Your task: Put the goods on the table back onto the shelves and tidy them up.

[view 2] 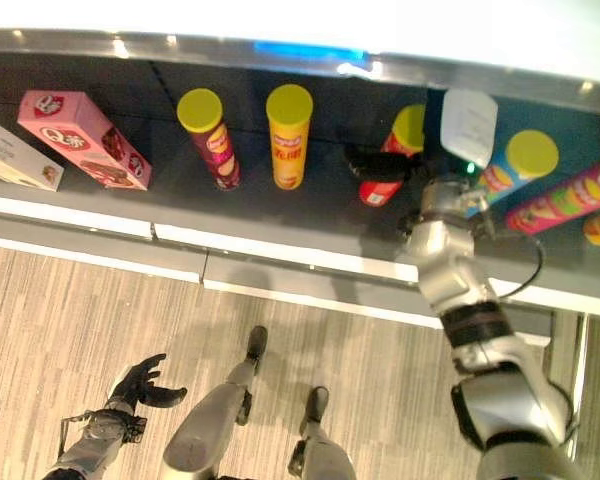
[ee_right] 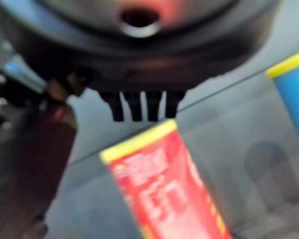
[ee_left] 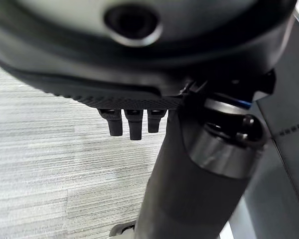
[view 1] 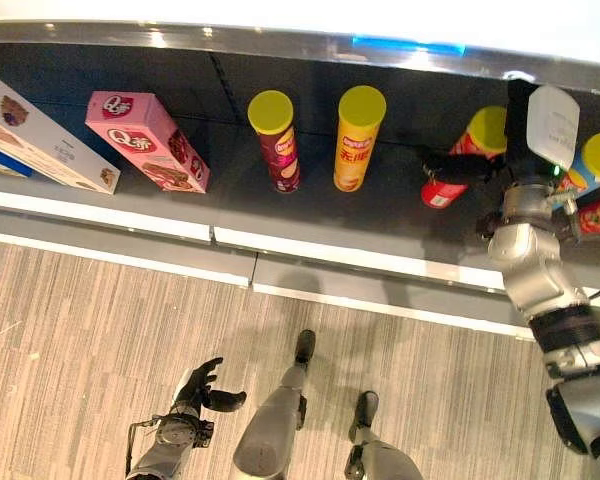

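Note:
A red chip can [view 1: 438, 192] with a yellow lid stands on the dark shelf [view 1: 380, 215], right of the middle. My right hand [view 1: 460, 168] reaches across its upper body from the right, with straight fingers [ee_right: 139, 107] close by the can [ee_right: 164, 184] and the thumb held apart. The hand is open and touches or nearly touches the can. My left hand [view 1: 202, 390] hangs low over the wooden floor, open and holding nothing, with relaxed fingers [ee_left: 134, 124].
Left of the red can stand a yellow-orange can [view 1: 355, 140] and a maroon can [view 1: 278, 145]. Further left a pink box [view 1: 145, 140] and a cream box [view 1: 40, 135] lean. A blue can [view 2: 515, 165] and a pink can [view 2: 565, 200] are on the right. The shelf's white front edge [view 1: 330, 255] runs across.

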